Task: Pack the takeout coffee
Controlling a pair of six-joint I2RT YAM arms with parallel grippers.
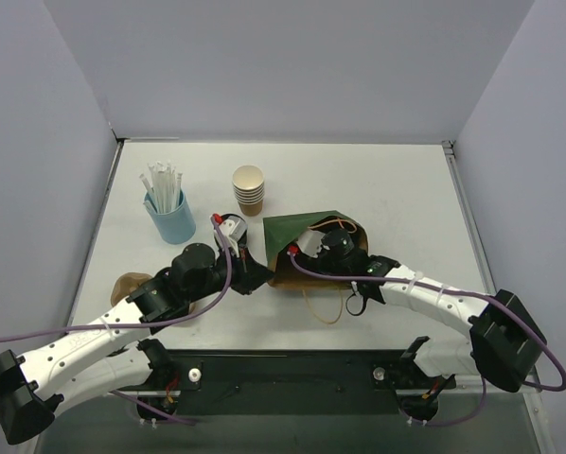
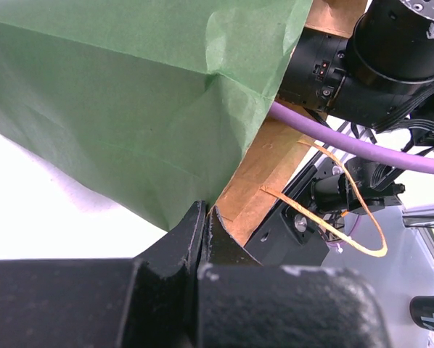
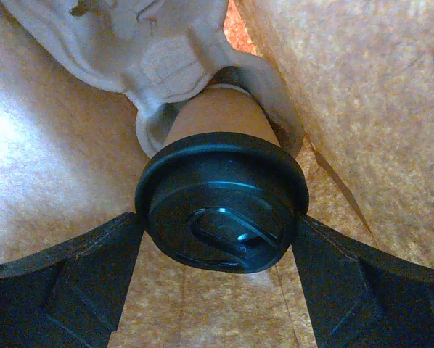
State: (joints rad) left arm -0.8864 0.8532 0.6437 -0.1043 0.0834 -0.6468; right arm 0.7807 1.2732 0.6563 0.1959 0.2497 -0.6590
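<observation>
Right wrist: right gripper (image 3: 217, 226) flanks the takeout coffee (image 3: 218, 206) inside the paper bag (image 3: 57, 152), hold unclear, cup base hidden; left gripper (image 2: 206, 217) pinches its edge.

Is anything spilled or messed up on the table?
No spill shows. The one odd thing is the paper bag: it lies on its side, its green part creased, the left gripper pinching its edge. The coffee cup inside has its lid on.

Left gripper (image 2: 205, 226) pinched closed, right gripper (image 3: 217, 226) with jaws spread wide.
</observation>
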